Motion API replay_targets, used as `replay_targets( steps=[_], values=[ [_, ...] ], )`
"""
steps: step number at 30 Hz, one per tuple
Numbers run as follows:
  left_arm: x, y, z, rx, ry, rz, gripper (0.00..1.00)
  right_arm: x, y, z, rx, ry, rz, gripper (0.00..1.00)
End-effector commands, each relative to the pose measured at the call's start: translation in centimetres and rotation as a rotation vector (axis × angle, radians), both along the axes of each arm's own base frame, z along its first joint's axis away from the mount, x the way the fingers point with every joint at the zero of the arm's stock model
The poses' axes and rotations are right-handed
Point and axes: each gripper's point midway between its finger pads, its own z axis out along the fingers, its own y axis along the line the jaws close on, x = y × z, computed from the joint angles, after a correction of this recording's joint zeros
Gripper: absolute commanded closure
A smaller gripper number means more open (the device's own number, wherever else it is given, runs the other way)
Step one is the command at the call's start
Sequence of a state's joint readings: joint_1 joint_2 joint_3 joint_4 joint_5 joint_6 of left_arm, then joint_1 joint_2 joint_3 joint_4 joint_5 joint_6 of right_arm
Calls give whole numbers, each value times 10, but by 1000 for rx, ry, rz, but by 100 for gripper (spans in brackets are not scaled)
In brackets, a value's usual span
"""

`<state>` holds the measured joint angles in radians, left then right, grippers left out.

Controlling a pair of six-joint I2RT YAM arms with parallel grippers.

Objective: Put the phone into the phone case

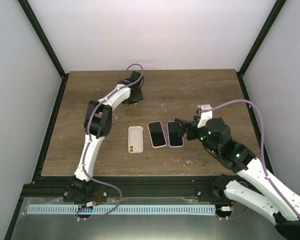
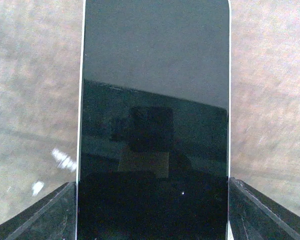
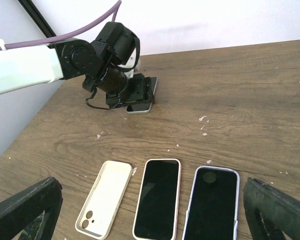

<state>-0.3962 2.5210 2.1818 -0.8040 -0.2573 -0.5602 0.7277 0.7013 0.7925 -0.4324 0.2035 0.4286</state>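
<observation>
From above, the brown wood-grain counter (image 1: 200, 90) carries three things in a row toward its near edge, about midway along. They lie side by side with narrow gaps between them. At the left is an empty cream phone case (image 1: 135, 139), in the middle a dark-screened phone with a pink rim (image 1: 157, 134), and at the right a dark-screened phone in a lavender case (image 1: 175, 134). The right claw (image 1: 184, 129) is held high above the counter, appearing just beside the right side of the lavender-cased phone. The left arm stretches toward the far edge, left of centre, where the left claw (image 1: 133, 97) points down at the counter, well apart from the row.

In the left wrist view, a black-screened phone with a pale silver edge (image 2: 155, 100) lies flat on the wood, its length running away from the camera. The two black fingers (image 2: 50, 215) stand one at each long side of its near end. They sit against the edges with no gap showing, so the claw is closed on this phone.

In the right wrist view, the right claw's fingers (image 3: 25, 210) stand spread wide at the bottom corners, holding nothing. The whole row lies between and just beyond them. The cream case has its camera cut-outs at the near end. Farther off, toward the far left corner, the left claw is down over the silver-edged phone, whose end shows beneath it.
</observation>
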Motion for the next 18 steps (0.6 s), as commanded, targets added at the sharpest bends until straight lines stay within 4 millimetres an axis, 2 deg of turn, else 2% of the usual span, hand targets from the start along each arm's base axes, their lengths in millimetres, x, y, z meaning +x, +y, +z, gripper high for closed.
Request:
replay_targets(
  steps=[1,6,9,14,18],
  values=[
    [-36,13,-10,25,91,-31,30,0,-2,22,54,-35,-7,0],
    [-70,23,-4,33,126,-69,30,-5,-2,19,70,-21,1,0],
    [-81,31,1,59,124,-79,23,-7,-3,20,79,-24,4,0],
    [-75,33,2,64,133,-78,9,-8,-2,20,85,-24,11,0],
    [-57,32,1,66,126,-58,3,-9,-4,23,81,-24,9,0]
  ],
)
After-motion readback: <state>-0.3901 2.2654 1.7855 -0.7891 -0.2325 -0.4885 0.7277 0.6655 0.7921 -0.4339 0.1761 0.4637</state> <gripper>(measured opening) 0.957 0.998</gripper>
